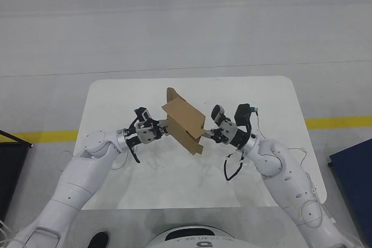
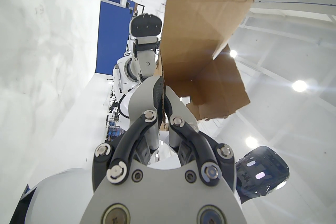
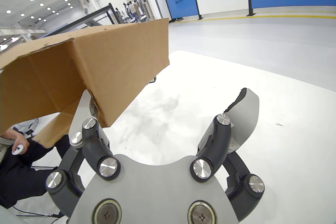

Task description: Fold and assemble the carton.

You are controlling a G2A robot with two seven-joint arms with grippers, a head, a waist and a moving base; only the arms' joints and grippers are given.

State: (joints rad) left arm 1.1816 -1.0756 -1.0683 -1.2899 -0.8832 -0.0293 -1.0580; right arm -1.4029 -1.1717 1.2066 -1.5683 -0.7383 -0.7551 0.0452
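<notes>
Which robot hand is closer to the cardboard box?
Left. The left gripper is shut on the carton, pinching its edge. The right gripper is open at the carton's other side, one finger beside it; I can't tell whether it touches.

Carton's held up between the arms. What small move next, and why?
Probably close the right gripper on the carton wall beside it: that gripper stands open, and the left gripper alone pinches a panel edge, so the half-formed carton hangs from one grip.
</notes>
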